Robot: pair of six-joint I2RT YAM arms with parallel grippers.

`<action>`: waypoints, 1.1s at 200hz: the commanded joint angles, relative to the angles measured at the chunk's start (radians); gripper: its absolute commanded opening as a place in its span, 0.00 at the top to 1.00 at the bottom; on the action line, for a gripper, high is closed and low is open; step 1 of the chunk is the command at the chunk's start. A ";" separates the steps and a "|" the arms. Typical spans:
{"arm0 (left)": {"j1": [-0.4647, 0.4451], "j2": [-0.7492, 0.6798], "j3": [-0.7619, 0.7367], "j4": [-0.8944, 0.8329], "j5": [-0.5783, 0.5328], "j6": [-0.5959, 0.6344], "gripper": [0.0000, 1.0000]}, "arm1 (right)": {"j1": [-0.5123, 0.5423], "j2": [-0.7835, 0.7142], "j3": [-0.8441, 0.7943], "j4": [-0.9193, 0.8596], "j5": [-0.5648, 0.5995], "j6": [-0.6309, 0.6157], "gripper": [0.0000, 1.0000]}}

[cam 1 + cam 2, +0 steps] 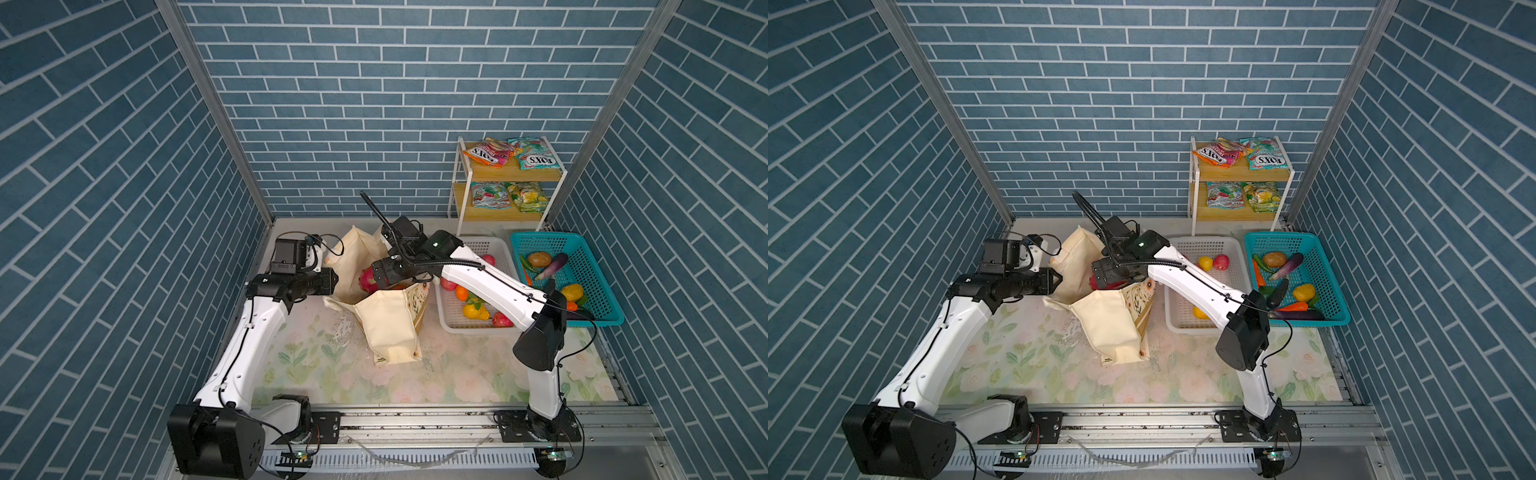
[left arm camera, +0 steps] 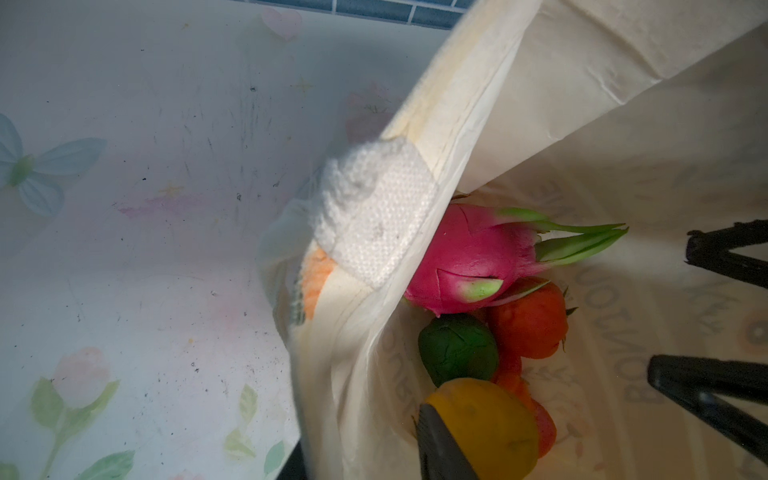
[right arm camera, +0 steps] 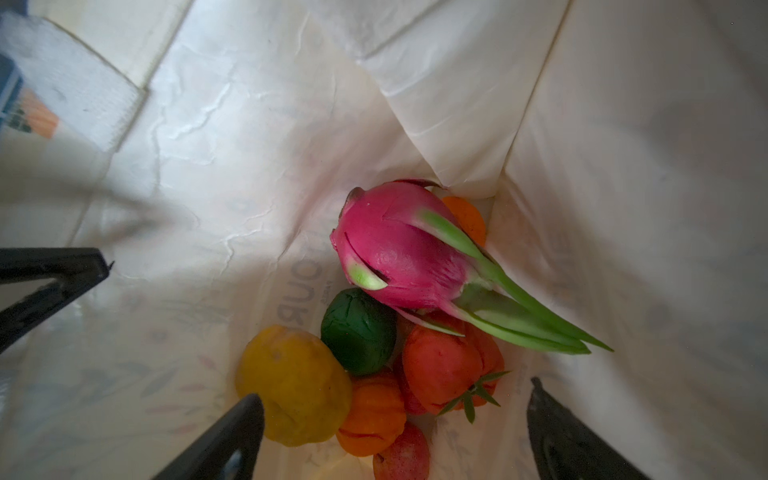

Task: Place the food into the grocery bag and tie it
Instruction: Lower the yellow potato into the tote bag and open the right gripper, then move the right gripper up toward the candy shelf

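Observation:
The grocery bag (image 1: 390, 328) (image 1: 1108, 328) stands open mid-table, a cream tote. My left gripper (image 1: 332, 282) (image 2: 357, 436) is shut on its left rim, one finger inside the bag, beside the white woven handle (image 2: 374, 216). Over the bag's mouth hovers my right gripper (image 1: 376, 274) (image 3: 395, 390), open and holding nothing. Just below it, a pink dragon fruit (image 3: 399, 253) (image 2: 469, 257) lies free on top of the food inside: a yellow piece (image 3: 291, 382), a green ball (image 3: 357, 328), a red tomato (image 3: 440, 365) and an orange fruit (image 3: 374, 415).
Right of the bag, a white basket (image 1: 478, 249) holds more fruit under my right arm. A teal basket (image 1: 590, 257) of vegetables sits further right. A two-tier shelf (image 1: 536, 174) at the back right carries FOX'S packets (image 1: 490, 153).

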 commanded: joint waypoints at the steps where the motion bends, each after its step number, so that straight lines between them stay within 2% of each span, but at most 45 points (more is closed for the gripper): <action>1: -0.007 -0.006 -0.011 -0.020 -0.021 0.014 0.63 | 0.009 -0.050 -0.020 -0.012 0.005 -0.045 0.01; 30: -0.007 0.014 0.001 -0.032 -0.012 0.015 0.63 | 0.017 -0.114 -0.028 0.022 0.003 -0.073 0.01; 72: -0.010 0.004 -0.007 -0.024 -0.023 0.016 0.63 | 0.018 -0.257 -0.130 0.158 -0.030 -0.096 0.01; 110: -0.010 -0.005 -0.004 -0.028 -0.024 0.017 0.63 | 0.018 -0.353 -0.204 0.252 -0.004 -0.131 0.01; 190: -0.012 -0.010 -0.005 -0.025 -0.023 0.017 0.63 | 0.001 -0.505 -0.422 0.451 0.181 -0.208 0.01; 220: -0.012 -0.009 -0.006 -0.025 -0.027 0.017 0.63 | -0.024 -0.596 -0.485 0.464 0.273 -0.224 0.01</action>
